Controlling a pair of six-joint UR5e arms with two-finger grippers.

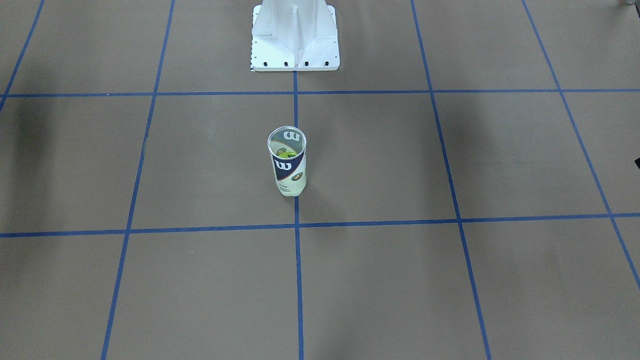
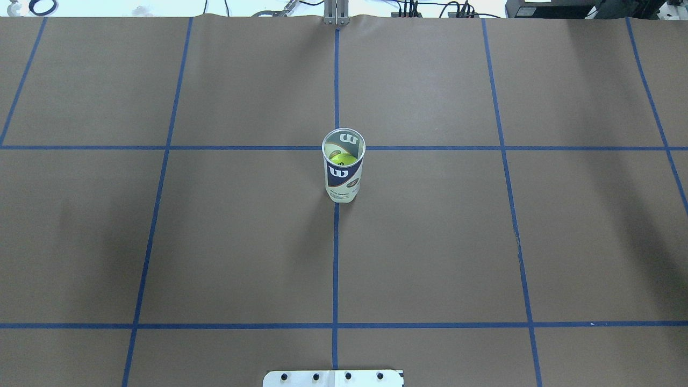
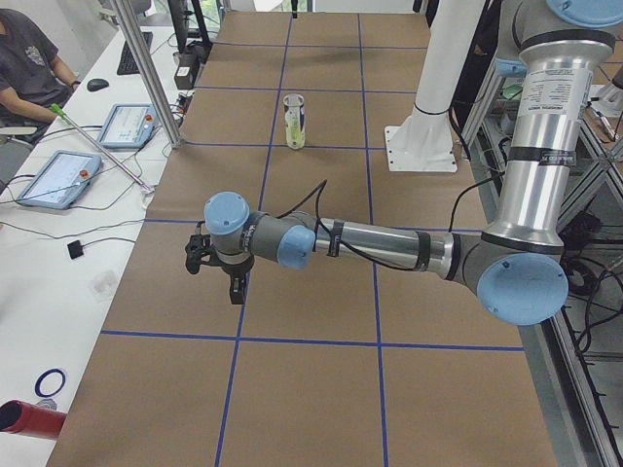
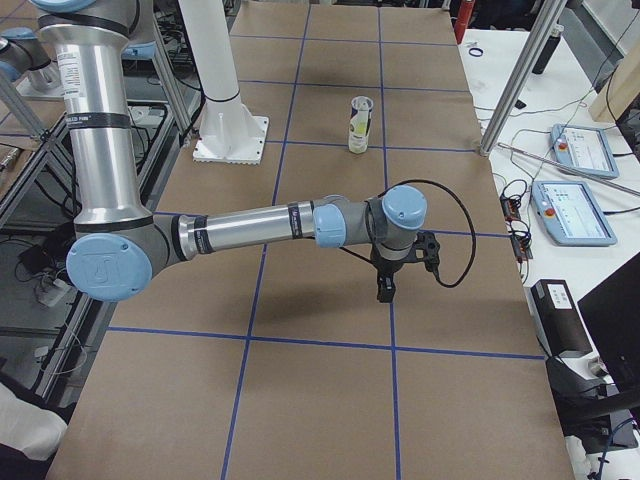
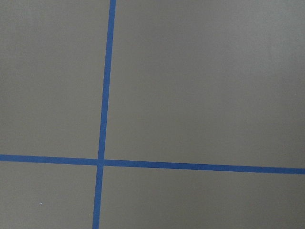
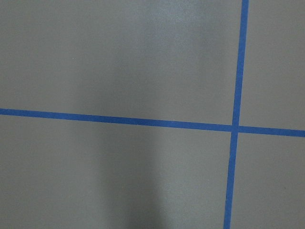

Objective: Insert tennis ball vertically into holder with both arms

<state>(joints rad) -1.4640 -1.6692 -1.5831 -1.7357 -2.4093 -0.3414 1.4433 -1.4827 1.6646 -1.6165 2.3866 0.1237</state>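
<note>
The holder (image 1: 287,165), a clear can with a navy and white "W" label, stands upright at the table's middle, mouth open upward. It also shows in the overhead view (image 2: 343,174) and both side views (image 3: 295,122) (image 4: 359,125). A yellow-green tennis ball (image 2: 342,158) lies inside it, also seen through the mouth from the front (image 1: 281,151). My left gripper (image 3: 234,290) hangs over the table's left end, far from the holder. My right gripper (image 4: 385,290) hangs over the right end. Both show only in the side views, so I cannot tell if they are open or shut. The wrist views show only brown paper and blue tape.
The white pedestal base (image 1: 295,50) stands behind the holder on the robot's side. An operator (image 3: 29,58) sits at a side desk with tablets (image 3: 58,180). More tablets (image 4: 580,210) and aluminium posts (image 4: 515,90) flank the right end.
</note>
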